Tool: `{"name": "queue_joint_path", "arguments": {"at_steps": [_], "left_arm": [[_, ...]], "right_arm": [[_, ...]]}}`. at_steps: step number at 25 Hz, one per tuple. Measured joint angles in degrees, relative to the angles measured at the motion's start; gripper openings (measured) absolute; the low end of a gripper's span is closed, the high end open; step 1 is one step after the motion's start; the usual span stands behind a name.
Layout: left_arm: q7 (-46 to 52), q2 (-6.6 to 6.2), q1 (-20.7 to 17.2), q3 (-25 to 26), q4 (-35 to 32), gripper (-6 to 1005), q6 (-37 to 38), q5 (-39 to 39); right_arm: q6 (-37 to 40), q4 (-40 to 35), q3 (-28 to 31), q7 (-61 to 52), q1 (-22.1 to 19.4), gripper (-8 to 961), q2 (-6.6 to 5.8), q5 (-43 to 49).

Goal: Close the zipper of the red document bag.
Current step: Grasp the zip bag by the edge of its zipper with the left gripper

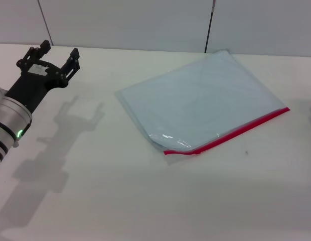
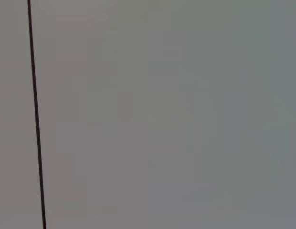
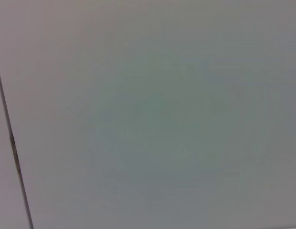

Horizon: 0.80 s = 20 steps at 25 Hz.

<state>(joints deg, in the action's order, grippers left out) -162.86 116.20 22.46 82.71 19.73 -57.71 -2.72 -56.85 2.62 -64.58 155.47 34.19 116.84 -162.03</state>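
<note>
The red document bag (image 1: 203,100) lies flat on the white table, a translucent pale blue pouch turned at an angle. Its zipper (image 1: 230,133) is the bright red strip along the near right edge, and the near left end of that edge bulges up slightly. My left gripper (image 1: 59,54) hovers open at the far left of the table, well away from the bag, with nothing between its fingers. The right gripper is out of the head view. Both wrist views show only plain grey wall.
The white table (image 1: 145,201) spreads wide around the bag. A grey panelled wall (image 1: 145,20) with dark vertical seams runs along the back edge.
</note>
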Motion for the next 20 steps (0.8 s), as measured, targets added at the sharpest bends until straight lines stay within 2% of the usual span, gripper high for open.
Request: {"name": "queue_joint_path", "arguments": {"at_steps": [20], "left_arm": [[0.4,-0.02,1.5,-0.9,0.1,754,1.7,0.9]], "right_arm": [[0.8,0.0,0.1,0.3,0.6,654,-0.06,0.1]]}}
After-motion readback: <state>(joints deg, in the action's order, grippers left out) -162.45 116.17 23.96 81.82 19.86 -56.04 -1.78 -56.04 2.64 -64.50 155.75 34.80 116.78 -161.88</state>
